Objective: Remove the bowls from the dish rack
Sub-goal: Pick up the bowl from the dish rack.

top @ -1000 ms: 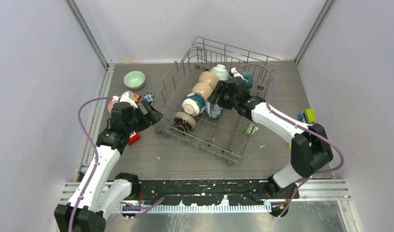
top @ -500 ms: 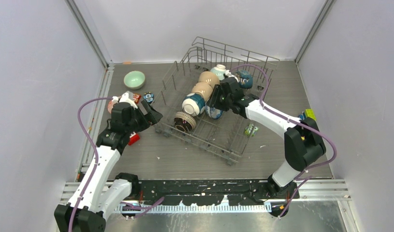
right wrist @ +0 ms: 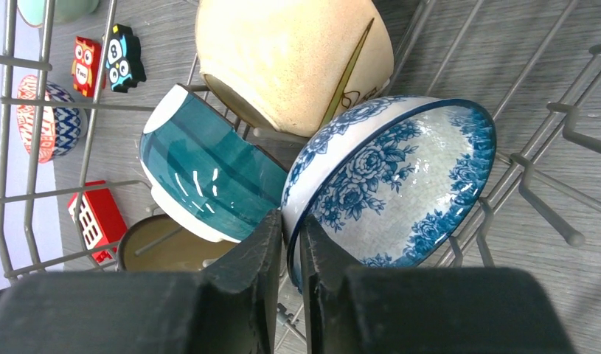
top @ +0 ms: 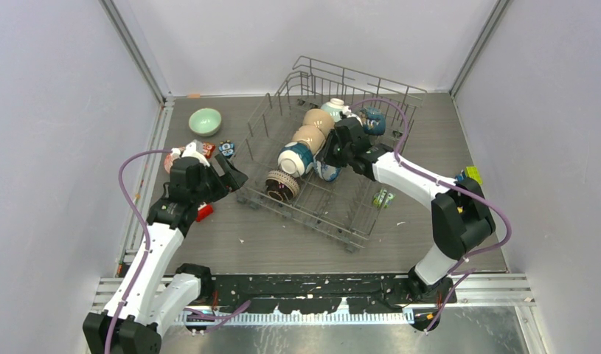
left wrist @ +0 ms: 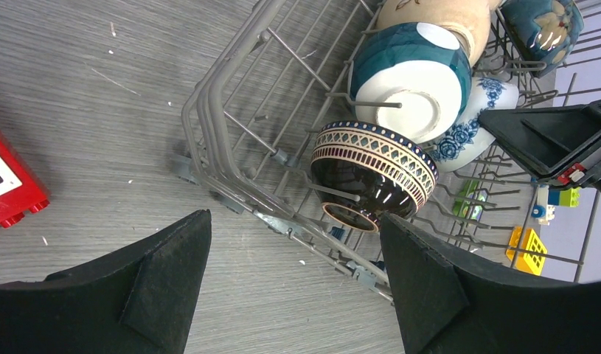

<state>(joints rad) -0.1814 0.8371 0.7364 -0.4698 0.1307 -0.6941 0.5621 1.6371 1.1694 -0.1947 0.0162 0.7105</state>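
Rt wrist view: my right gripper hides lower rim of floral bowl; brown bowl mostly behind teal bowl; mint bowl cut by top edge. Left wrist view: red block cut by left edge. Top view: bright bit by table's right edge, too small to ID.

Arms are white, black-jointed, trailing purple cables

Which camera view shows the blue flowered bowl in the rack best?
The right wrist view: the blue flowered bowl looks large, its rim between the right tool's fingers. The left wrist view shows only part of it behind a teal bowl. The top view shows it small, half hidden by the right arm.
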